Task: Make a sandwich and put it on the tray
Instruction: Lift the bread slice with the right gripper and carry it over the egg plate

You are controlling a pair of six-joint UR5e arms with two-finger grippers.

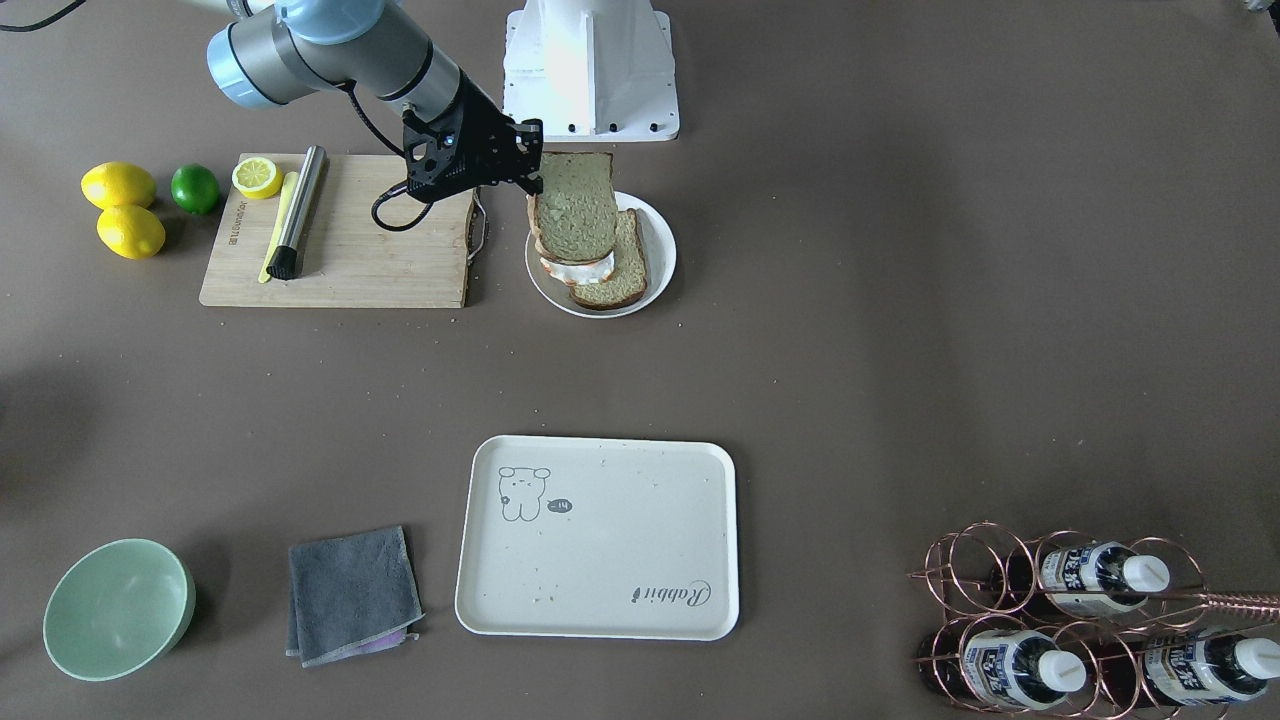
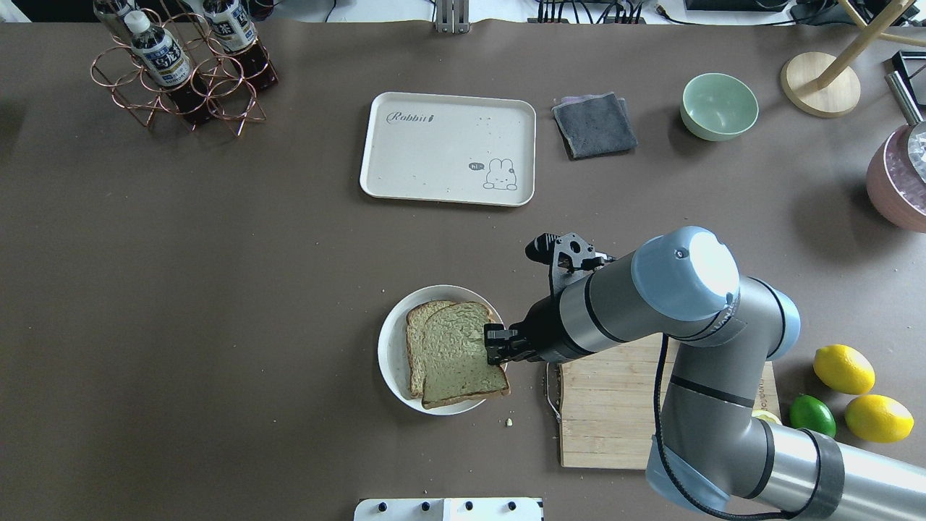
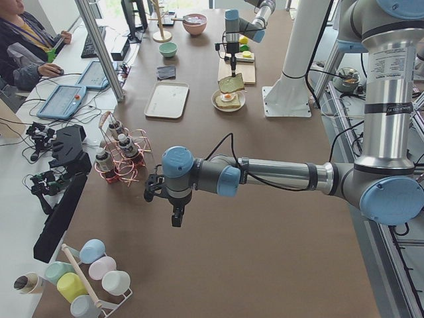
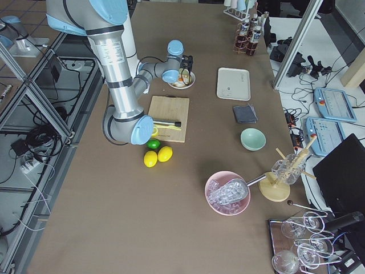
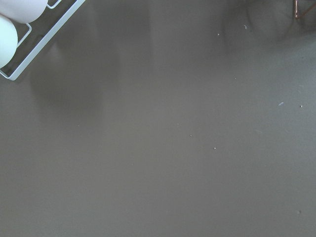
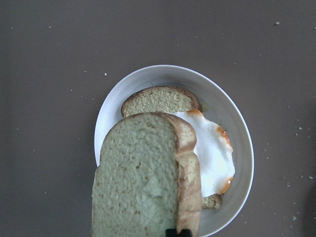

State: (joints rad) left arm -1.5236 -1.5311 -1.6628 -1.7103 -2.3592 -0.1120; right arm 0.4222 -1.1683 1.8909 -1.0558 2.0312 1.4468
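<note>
My right gripper (image 1: 530,172) is shut on the edge of one greenish-tan bread slice (image 1: 574,205) and holds it tilted just above the round white plate (image 1: 662,250). In the right wrist view the held slice (image 6: 143,187) covers part of the white fried egg (image 6: 213,155), which lies on the other slice (image 6: 158,101) on the plate (image 6: 239,143). The cream tray (image 1: 600,535) with the rabbit drawing lies bare near the table's far side, apart from the plate. My left gripper (image 3: 175,217) hangs over bare table far from these; I cannot tell whether it is open.
A wooden cutting board (image 1: 340,250) with a lemon half and a steel tool lies beside the plate. Two lemons and a lime (image 1: 195,188) lie beyond it. A green bowl (image 1: 118,608), a grey cloth (image 1: 352,592) and a bottle rack (image 1: 1080,620) flank the tray.
</note>
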